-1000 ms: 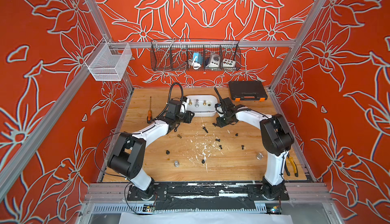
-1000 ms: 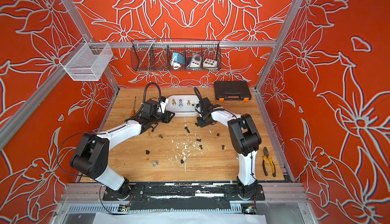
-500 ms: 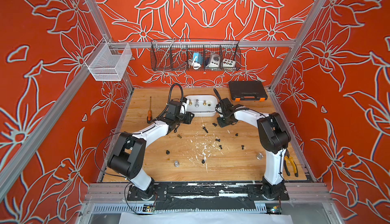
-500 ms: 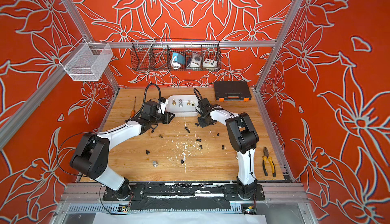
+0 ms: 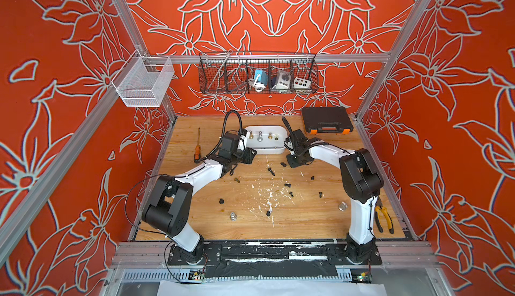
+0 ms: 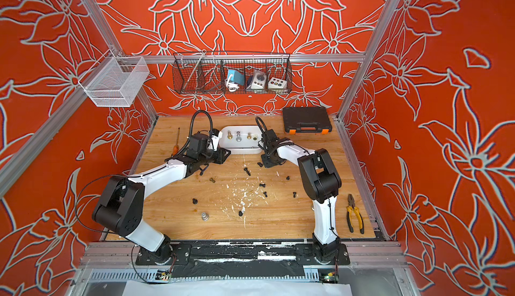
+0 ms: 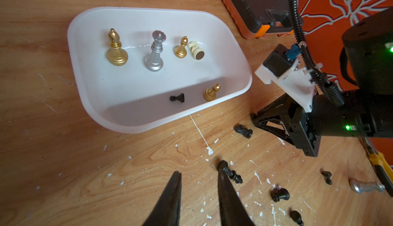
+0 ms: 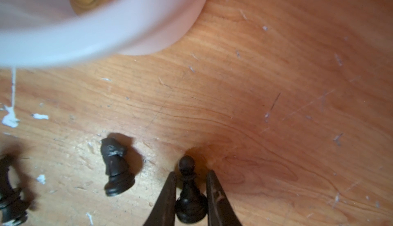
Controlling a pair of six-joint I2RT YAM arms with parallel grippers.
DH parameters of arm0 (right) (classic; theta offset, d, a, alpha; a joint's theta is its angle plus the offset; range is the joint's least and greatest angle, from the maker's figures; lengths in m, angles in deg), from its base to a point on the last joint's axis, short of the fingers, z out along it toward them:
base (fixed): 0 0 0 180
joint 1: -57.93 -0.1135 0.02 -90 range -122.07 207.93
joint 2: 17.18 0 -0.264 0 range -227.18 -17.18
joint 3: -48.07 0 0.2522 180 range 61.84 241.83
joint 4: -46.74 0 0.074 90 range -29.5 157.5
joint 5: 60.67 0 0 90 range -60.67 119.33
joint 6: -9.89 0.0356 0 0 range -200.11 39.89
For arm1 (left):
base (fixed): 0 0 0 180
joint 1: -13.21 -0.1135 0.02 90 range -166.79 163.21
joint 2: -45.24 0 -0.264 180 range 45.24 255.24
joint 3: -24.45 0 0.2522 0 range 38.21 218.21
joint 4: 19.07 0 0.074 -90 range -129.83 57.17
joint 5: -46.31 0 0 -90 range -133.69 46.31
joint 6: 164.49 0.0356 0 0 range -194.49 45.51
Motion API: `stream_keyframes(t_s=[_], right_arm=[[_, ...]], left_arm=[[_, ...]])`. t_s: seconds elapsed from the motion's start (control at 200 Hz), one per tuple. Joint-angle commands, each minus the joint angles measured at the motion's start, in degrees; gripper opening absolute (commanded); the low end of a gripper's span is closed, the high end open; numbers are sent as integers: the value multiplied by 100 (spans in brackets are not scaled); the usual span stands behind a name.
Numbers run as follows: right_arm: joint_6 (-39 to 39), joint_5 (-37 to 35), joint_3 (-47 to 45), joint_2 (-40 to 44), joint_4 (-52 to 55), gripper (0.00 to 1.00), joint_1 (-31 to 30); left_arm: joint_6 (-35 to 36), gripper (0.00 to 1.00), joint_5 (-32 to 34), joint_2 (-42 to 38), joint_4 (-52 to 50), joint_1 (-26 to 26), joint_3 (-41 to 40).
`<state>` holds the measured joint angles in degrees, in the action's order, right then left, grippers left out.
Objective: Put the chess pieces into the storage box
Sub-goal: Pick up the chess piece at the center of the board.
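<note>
The white storage box (image 7: 136, 125) (image 5: 266, 149) stands at the back middle of the table and holds several chess pieces: a gold bishop (image 7: 116, 48), a silver queen (image 7: 155, 52), gold pawns, a cream knight (image 7: 195, 49) and a small black pawn (image 7: 177, 97). My right gripper (image 8: 190, 172) (image 5: 292, 163) is down at the table by the box's right front corner, shut on a black pawn (image 8: 189, 193) lying on its side. A black knight (image 8: 116, 169) lies beside it. My left gripper (image 7: 198, 171) (image 5: 249, 154) hovers open and empty by the box's left front corner. A black piece (image 7: 232, 175) lies at its fingertip.
Several black pieces (image 5: 287, 185) and silver ones (image 5: 232, 216) (image 5: 342, 206) are scattered over the wooden table among white flecks. A black case (image 5: 326, 120) sits back right, a screwdriver (image 5: 198, 147) left, pliers (image 5: 384, 219) front right. Wire baskets (image 5: 257, 74) hang on the back wall.
The right gripper's fingers have closed in on the black pawn. The left arm has not moved.
</note>
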<state>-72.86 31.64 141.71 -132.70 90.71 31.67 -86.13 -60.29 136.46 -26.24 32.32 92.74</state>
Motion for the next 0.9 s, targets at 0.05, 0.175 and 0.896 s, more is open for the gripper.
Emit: stream_keyframes(t_s=[0.05, 0.175, 0.896], right_arm=[[12, -108, 59, 302, 188, 20, 16], [-4, -58, 246, 440, 262, 20, 25], [16, 789, 2831, -547, 467, 21, 25]], left_arm=[[-23, 31, -19, -236, 106, -22, -47], [-14, 31, -11, -257, 106, -21, -64], [5, 31, 45, -617, 89, -136, -274]])
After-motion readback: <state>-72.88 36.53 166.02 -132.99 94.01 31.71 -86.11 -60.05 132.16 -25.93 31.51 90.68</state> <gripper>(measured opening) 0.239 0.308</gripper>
